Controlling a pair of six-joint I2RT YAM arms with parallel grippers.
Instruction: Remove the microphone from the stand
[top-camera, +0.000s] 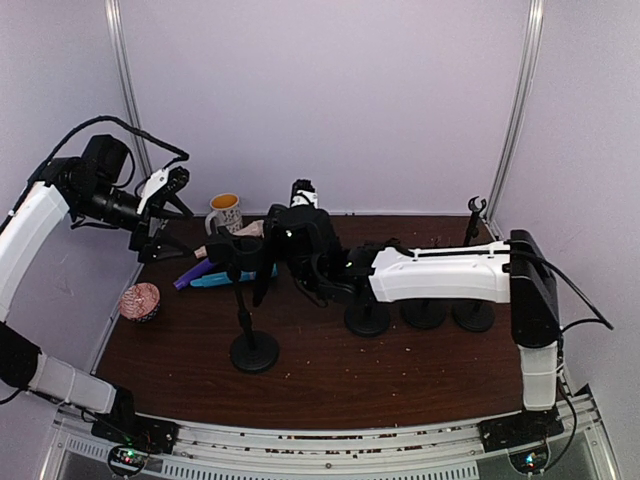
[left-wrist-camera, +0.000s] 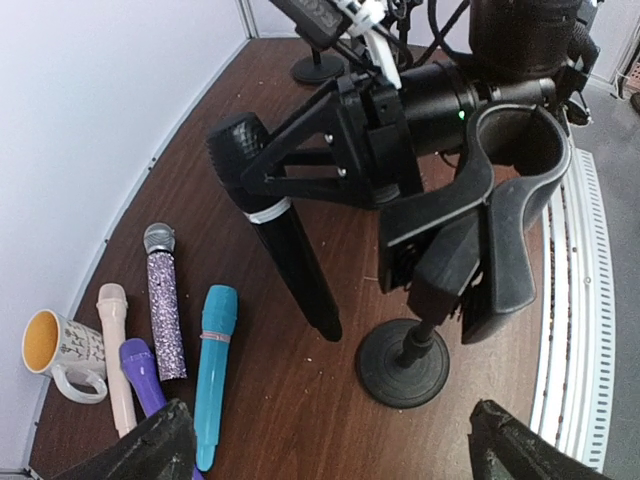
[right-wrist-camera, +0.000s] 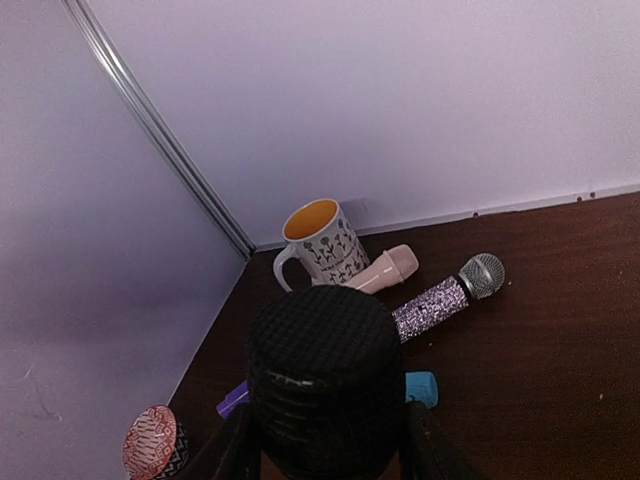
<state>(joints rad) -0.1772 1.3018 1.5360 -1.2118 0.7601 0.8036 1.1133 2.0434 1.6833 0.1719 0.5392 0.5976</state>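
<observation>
1. One black microphone (left-wrist-camera: 295, 270), clenched in the right gripper (left-wrist-camera: 262, 185), held over the table (left-wrist-camera: 270, 400), just beside the empty clip (left-wrist-camera: 505, 190) of the stand (left-wrist-camera: 403, 362) (outside it, as far as visible).
2. Long axis steeply tilted: head up, tail downward.
3. Left gripper (left-wrist-camera: 335, 455) released wide, well apart; right arm nearer.

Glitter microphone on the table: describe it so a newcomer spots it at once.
Find the far left corner of the table, where a yellow-lined mug stands. The glitter microphone lies on the wood next to the cream microphone by that mug. It alone has a sparkling lilac body and a silver mesh head.
</observation>
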